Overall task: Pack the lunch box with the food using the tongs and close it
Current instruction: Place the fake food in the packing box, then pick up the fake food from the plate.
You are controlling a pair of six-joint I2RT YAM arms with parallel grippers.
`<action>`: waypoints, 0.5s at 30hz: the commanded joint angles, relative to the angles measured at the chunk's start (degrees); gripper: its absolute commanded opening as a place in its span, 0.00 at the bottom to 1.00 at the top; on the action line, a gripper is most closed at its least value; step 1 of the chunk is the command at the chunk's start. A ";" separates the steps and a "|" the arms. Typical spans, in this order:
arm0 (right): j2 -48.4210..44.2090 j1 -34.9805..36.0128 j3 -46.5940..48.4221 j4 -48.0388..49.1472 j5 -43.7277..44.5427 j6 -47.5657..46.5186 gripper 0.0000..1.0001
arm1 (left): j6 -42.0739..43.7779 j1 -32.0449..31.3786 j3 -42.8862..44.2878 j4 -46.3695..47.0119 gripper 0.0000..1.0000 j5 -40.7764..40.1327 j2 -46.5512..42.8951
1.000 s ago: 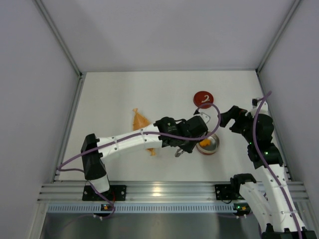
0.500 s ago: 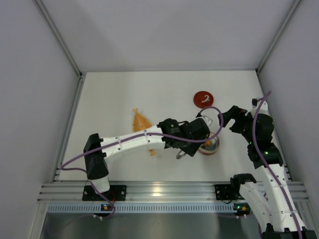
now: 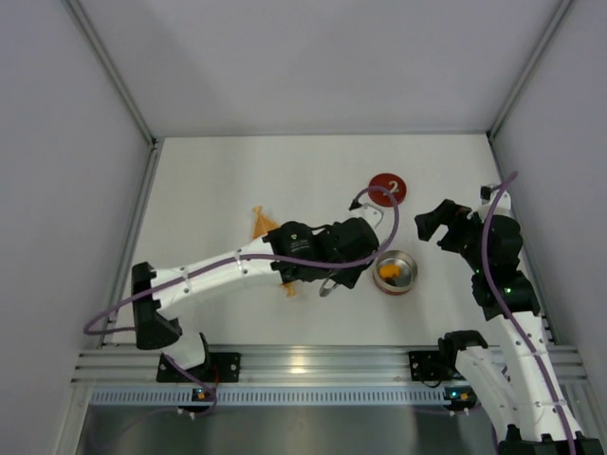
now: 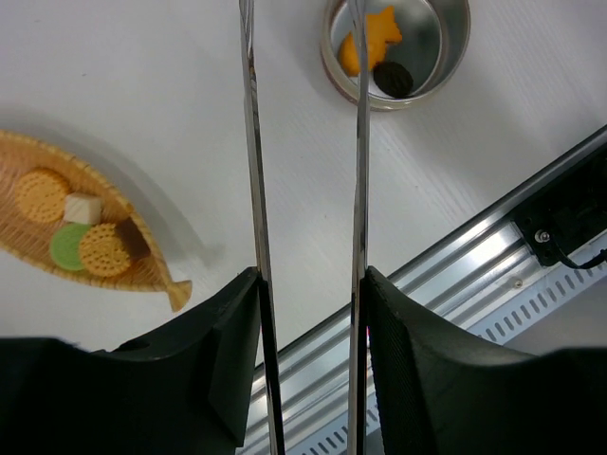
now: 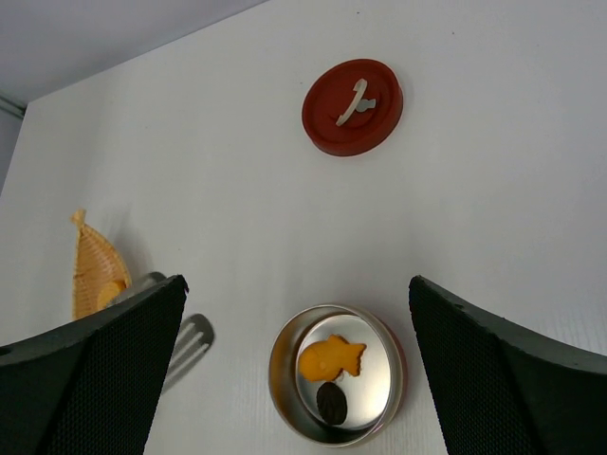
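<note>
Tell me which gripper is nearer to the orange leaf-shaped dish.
Left. The left gripper, holding the tongs, is close beside the dish; the right gripper is far off, beyond the lunch box.

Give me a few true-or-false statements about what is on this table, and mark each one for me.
1. The small round shiny steel tin holds an orange fish-shaped piece and a dark round piece. True.
2. The flat red round lid covers the tin. False: the lid lies on the table apart from the tin, which is uncovered.
3. The right gripper grasps the long silver metal tongs. False: the left gripper clamps them; the right gripper is open and holds nothing.
4. The orange leaf-shaped dish has food pieces in it. True.
</note>
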 commanded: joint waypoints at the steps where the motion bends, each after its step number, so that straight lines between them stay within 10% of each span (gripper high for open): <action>1: -0.37 0.69 1.96 0.11 0.13 -0.78 0.99 | -4.26 -0.19 -1.50 -5.83 0.51 -8.18 -8.72; 15: 0.42 0.69 1.26 1.87 -2.24 0.45 0.99 | -8.77 10.77 -21.10 -9.27 0.52 -6.88 -24.38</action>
